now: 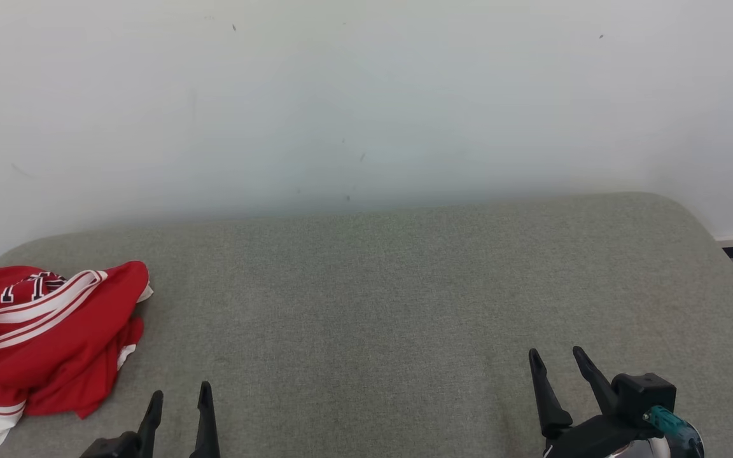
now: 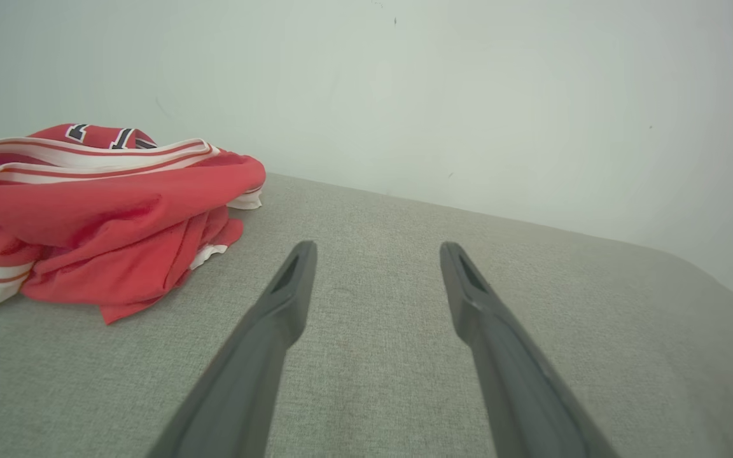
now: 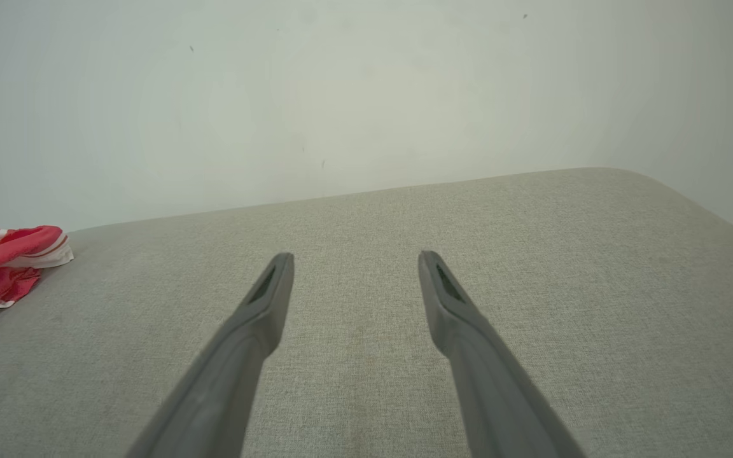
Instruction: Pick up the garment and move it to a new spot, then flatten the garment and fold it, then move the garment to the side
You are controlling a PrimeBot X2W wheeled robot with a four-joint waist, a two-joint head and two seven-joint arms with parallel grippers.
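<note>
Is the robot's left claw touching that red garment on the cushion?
Apart. The left wrist view shows a strip of bare grey cushion between the open left gripper and the crumpled red garment lying to its left.

The left tool (image 1: 181, 388) sits low at the lower left of the head view, its 2 dark fingers (image 1: 205, 413) pointing up and forward, nearly parallel and spread wide. The right tool (image 1: 556, 350) sits at the lower right, reaching a little further forward, its 2 fingers leaning left and equally spread. Behind them shows its black wrist block (image 1: 643, 391) with a teal fitting (image 1: 662, 418). In each wrist view the fingers stand well apart, tips level.
</note>
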